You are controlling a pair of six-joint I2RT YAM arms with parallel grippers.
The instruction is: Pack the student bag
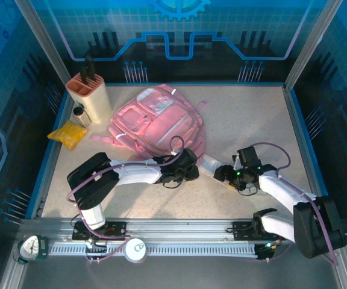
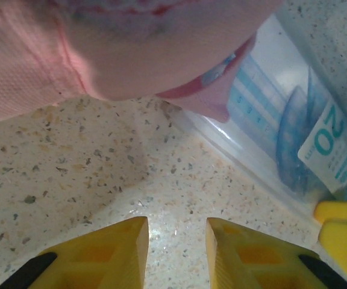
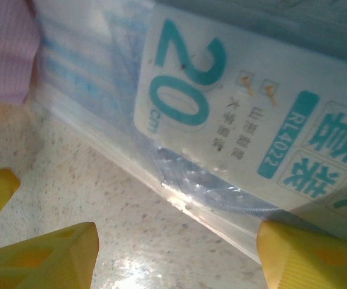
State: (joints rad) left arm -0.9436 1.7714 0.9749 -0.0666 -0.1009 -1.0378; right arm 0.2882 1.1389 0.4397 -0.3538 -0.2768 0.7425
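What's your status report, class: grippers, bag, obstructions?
Left gripper open, empty, at edge of student bag. Right gripper open, straddling edge of ruler packet. Packet beside bag, not packed.

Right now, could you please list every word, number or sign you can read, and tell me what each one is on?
"20" with a small "cm": on the white label of the clear packet.
"RL4022": on that label's teal tab.
Chinese print on the label: the small lines are blurred and the large characters are cut off, so I can't read either.
Dial by the rail: too small to read.
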